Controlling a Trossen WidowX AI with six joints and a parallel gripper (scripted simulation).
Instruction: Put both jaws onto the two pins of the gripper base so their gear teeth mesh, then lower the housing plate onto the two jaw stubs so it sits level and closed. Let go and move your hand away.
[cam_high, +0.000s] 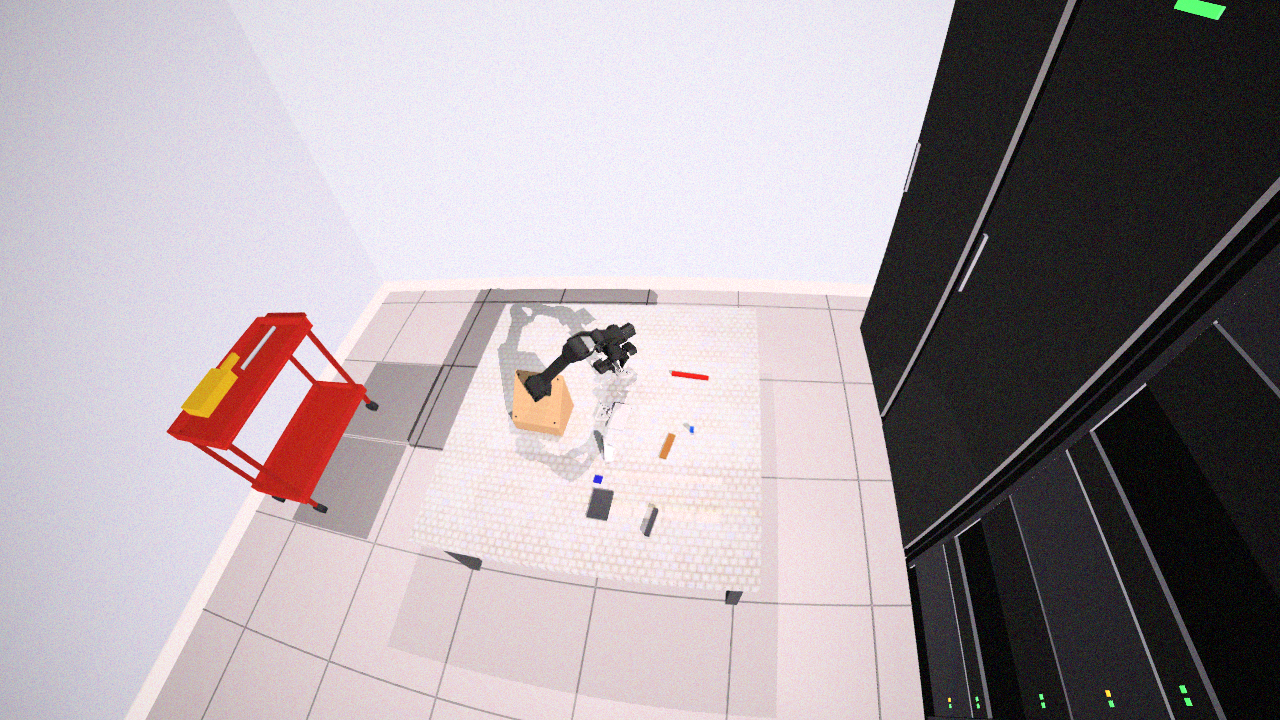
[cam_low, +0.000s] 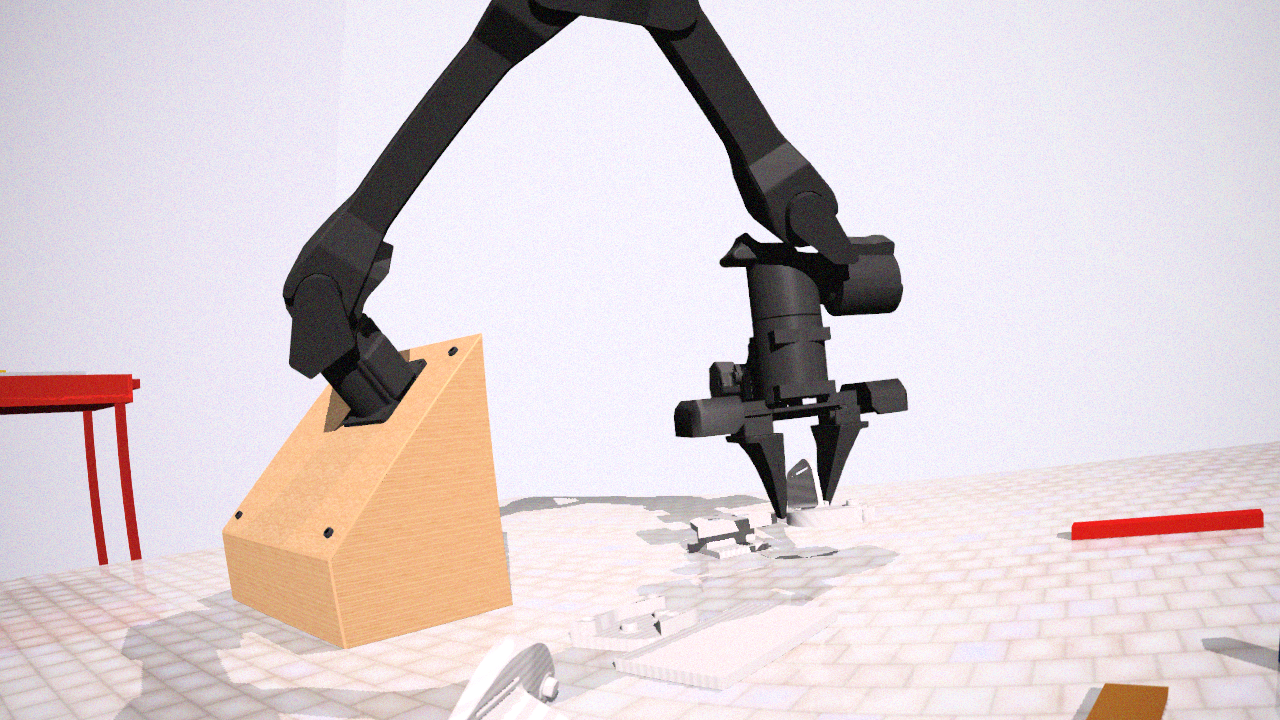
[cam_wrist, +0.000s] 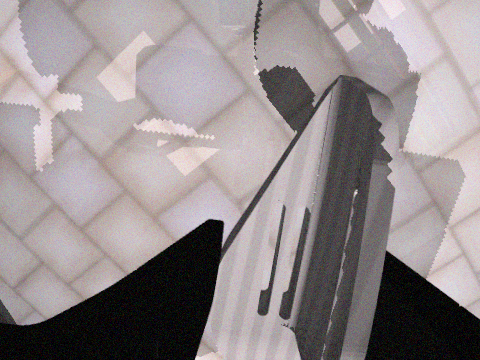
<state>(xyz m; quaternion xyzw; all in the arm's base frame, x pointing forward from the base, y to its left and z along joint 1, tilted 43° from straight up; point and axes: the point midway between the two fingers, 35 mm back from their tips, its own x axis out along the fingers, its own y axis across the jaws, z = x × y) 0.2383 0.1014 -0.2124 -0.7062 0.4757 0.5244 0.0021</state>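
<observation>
We see the pale slotted part (cam_low: 802, 484) (cam_wrist: 280, 250) at the table (cam_high: 572, 528) (cam_low: 966, 608), and the black gripper (cam_high: 619, 367) (cam_low: 803, 510) (cam_wrist: 287, 244) is pinching it between its two fingers. Near it, a flat pale plate (cam_high: 623, 417) (cam_low: 729, 646) lies apart from the gripper. Further out we find the wooden block (cam_high: 541, 407) (cam_low: 420, 519) and, on the other side, a red bar (cam_high: 689, 375) (cam_low: 1166, 524).

One pincer (cam_high: 617, 368) (cam_low: 803, 512) (cam_wrist: 287, 244), one red cart (cam_high: 329, 429) (cam_low: 67, 390), perhaps two jaws
</observation>
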